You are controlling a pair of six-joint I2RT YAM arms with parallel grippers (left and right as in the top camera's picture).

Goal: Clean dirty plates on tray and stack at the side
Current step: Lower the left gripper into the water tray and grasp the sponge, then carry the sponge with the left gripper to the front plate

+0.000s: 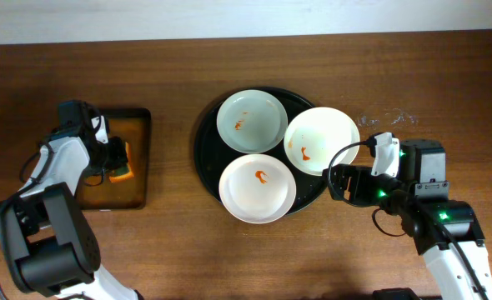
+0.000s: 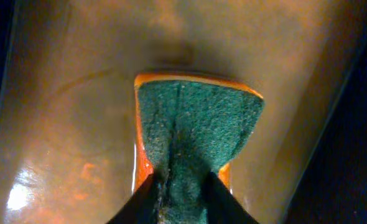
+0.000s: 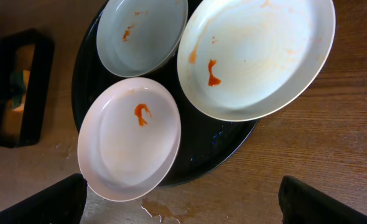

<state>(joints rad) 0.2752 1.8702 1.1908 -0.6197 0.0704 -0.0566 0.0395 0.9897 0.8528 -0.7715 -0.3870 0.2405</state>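
I have the large round black tray with a raised rim in the middle of the overhead frame, on the brown wooden table. All three plates lie in it, close together.

- **Top:** the pale grey-blue round plate has small orange-red smears.
- **Bottom:** the white round plate has one orange-red smear near its centre.
- **Right:** the second white round plate has a smear left of centre, and its right edge reaches out past the tray rim.

At the left of the overhead frame, my left gripper is over the small rectangular dark tray with a brownish bottom. In the left wrist view its fingers are pinched narrow on the green-faced orange sponge. The sponge lies flat on the brownish bottom.

My right gripper sits at the lower right edge of the black tray, just beside the second white plate. In the right wrist view it is spread wide and holds nothing. The two fingertips are at the bottom corners of that frame.
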